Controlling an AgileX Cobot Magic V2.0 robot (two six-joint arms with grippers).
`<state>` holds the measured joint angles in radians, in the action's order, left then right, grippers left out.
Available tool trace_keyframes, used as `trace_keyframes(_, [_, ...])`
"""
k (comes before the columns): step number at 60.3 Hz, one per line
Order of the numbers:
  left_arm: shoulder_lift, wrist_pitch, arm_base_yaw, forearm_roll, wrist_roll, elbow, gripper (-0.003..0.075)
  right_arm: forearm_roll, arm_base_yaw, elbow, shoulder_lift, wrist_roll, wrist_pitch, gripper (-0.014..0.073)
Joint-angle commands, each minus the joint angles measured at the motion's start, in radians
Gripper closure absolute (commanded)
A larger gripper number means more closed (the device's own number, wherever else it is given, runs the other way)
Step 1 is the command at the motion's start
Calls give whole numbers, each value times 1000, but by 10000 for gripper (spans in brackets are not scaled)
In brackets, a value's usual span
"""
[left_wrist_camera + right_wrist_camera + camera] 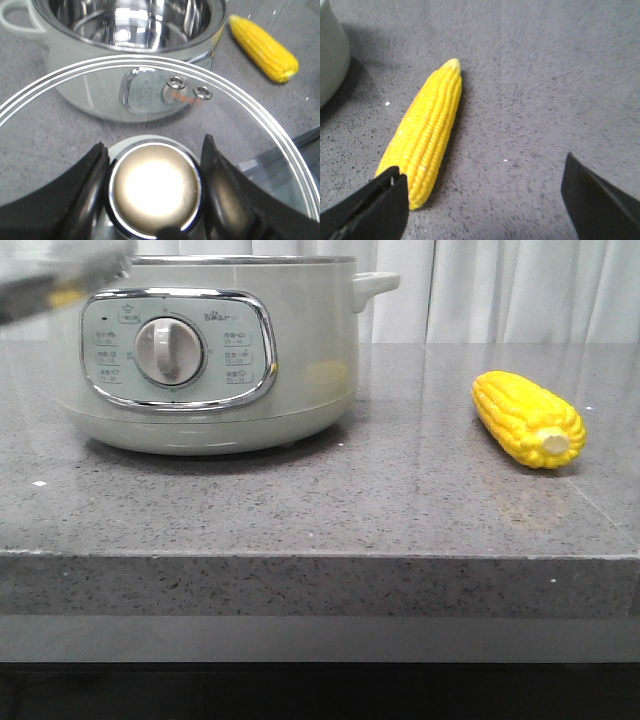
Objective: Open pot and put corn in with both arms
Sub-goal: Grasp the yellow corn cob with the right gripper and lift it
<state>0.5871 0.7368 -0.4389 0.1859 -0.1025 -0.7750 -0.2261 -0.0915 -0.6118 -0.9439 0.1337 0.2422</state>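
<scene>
The left gripper (154, 187) clamps the steel knob (154, 189) of the glass lid (240, 115), one black finger (87, 190) pressed to each side, holding the lid lifted clear of the pot (215, 355) so that the mouth stands open. In the left wrist view the pot's bare steel bowl (135, 20) shows beyond the lid's rim, with nothing inside it. The right gripper (485, 200) hangs with its jaws spread wide above the counter (320, 510), empty. One finger (370, 210) sits at the stub end of the corn (528, 420), the other well off to the far side, so the cob is not yet centred between them. The corn lies flat on the counter, well apart from the pot on its handle side, stub end facing forward, untouched. By appearances the lid is being held aside to keep the way in clear while the other arm lines up to pick the cob.
</scene>
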Motion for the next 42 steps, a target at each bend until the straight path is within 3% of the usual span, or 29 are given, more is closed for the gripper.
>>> trace_keyframes(1, [-24, -154, -6, 30, 0, -37, 595, -17, -24, -88, -84, 1, -88, -41])
trace_keyframes(17, [-26, -154, -6, 30, 0, -37, 595, -34, -128, -282, -385, 1, -59, -41])
trace_keyframes(35, [-26, -154, -6, 30, 0, -37, 595, -103, -131, -391, -562, 1, -10, -36])
trace_keyframes(42, [-26, -154, -6, 30, 0, -37, 595, -104, -131, -396, -566, 1, -8, 83])
